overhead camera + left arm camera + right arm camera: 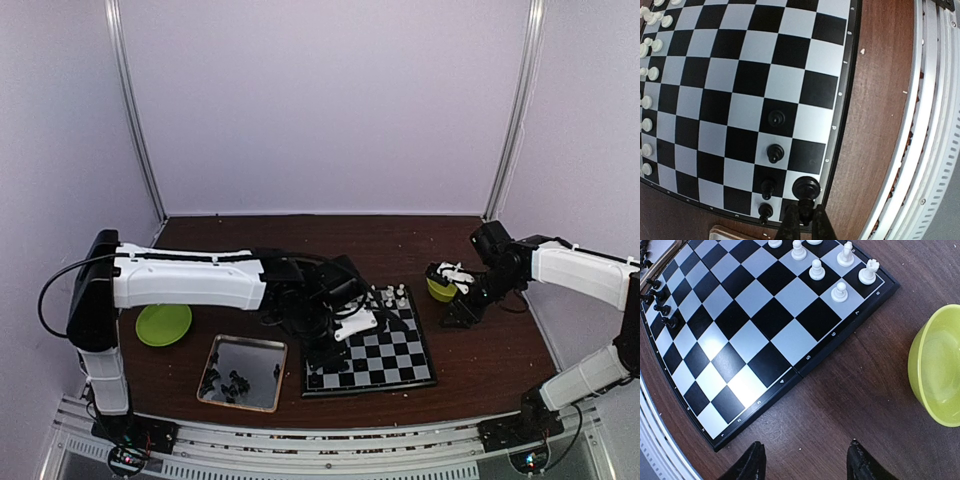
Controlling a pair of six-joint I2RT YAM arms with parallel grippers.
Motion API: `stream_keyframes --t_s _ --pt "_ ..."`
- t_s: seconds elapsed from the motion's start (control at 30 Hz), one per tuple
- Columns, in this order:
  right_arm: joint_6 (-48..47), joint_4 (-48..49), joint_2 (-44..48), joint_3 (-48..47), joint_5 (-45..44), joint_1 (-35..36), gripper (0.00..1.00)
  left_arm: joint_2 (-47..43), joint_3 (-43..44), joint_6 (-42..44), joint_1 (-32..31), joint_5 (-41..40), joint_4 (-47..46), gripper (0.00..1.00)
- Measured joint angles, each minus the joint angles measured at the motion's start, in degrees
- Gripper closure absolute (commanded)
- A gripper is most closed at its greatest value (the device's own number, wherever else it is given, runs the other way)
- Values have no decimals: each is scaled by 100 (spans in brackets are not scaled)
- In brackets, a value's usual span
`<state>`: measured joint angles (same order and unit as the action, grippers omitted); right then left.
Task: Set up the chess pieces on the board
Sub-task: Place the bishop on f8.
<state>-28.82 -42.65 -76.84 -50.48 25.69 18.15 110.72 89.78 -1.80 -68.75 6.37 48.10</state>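
Left gripper (805, 215) is pinched narrow on a black piece (806, 187) at 6 o'clock in the left wrist view. It sits over the rim row of the board (740, 80), at the corner square or the one beside it; I can't tell which, or whether the base is touching.

To place it well, I:
- centre the base on the square before dropping
- come straight down, no sideways drift
- open only enough to free the stem, since the nearest standing black sits close at 9 o'clock
- lift straight up until the fingers clear the heads

Counts, near to far:
- spares (232, 380) in the tray (258, 358), at 9 o'clock of the board: roughly ten, too small to count exactly
- black pieces (775, 152) standing: four, in one line a row in from the rim, plus the one I hold
- white pieces (816, 269) on the far rows: seven show in the right wrist view, more run along the edge in the left wrist view, no total
- one board, one tray, one plate (163, 324), one bowl (940, 365)

Right gripper (805, 460) is part open and empty, over bare table (840, 390) off the board's side. The bowl is at 2 o'clock there, and no piece shows in the part I see.
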Motion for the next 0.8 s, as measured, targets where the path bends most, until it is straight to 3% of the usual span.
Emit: stream_keyframes --t_s 0.8 --pt "-42 -7 -2 -28 0 9 44 920 721 289 -262 -385 492 100"
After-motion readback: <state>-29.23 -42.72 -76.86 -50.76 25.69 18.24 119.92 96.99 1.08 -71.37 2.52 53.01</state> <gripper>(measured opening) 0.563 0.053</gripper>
